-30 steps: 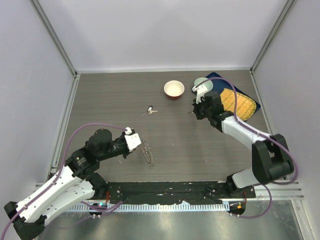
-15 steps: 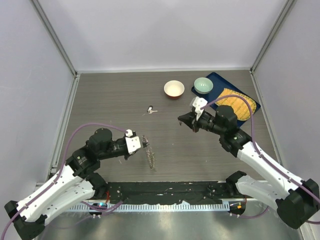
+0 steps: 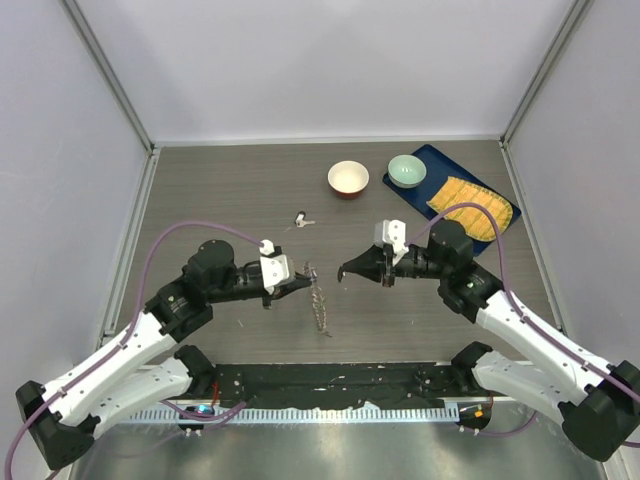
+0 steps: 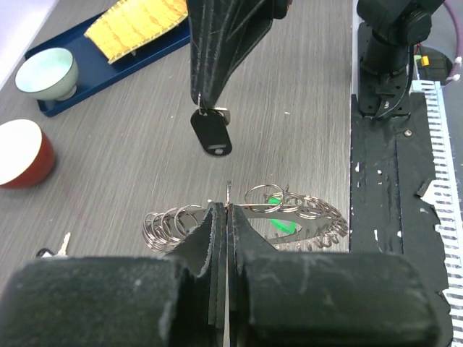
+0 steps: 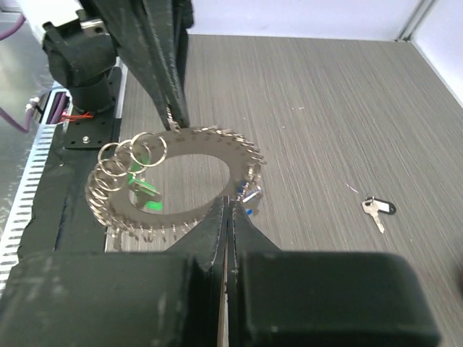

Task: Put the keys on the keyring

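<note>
While the left gripper [image 3: 303,281] has its fingers pressed together on the rim of the keyring [image 3: 319,303], the ring stands edge-on near table centre, between the two arms; can't tell if its lower edge touches the table [image 3: 220,190]. Just beside it, the right gripper [image 3: 347,271] is pinching a black-headed key [image 4: 211,134], which hangs below its fingertips, close to the ring but apart from it. One loose key [image 3: 301,218], also black-headed, lies flat on the table farther back. Red bowl [image 3: 348,178] and green bowl [image 3: 406,170] sit rear right, the green one on a blue tray [image 3: 440,160], well apart from both grippers.
</note>
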